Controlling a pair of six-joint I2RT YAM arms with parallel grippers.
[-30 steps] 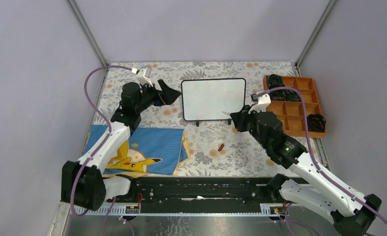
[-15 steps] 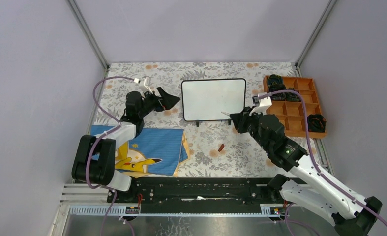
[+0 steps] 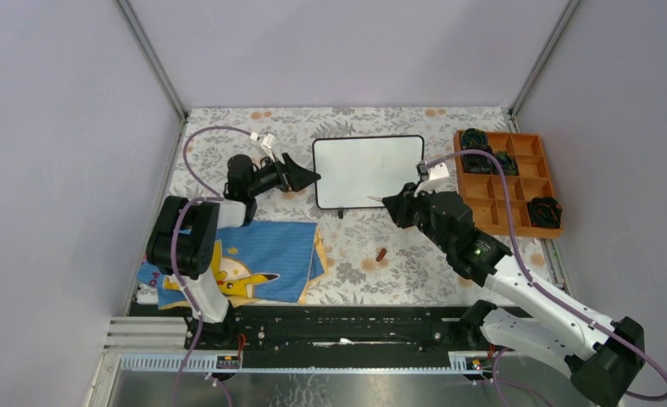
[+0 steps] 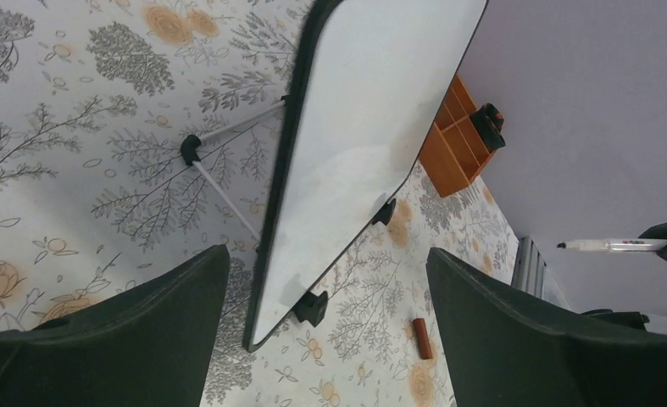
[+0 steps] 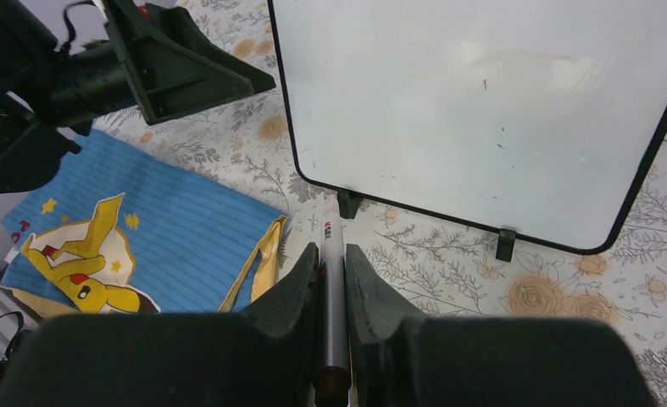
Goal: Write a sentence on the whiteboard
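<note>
Marker [image 5: 328,231] clamped in R gripper [image 5: 331,251] near whiteboard [image 5: 482,110] btm edge; L gripper [image 4: 328,254] wide open, empty, beside it.

The left arm [image 3: 181,246] and right arm [image 3: 525,292] have white shells, black joints, looping purple cables [image 3: 215,129], matte black wedge pincer fingers [image 4: 109,339]; seemingly a green light [image 3: 480,249].
</note>
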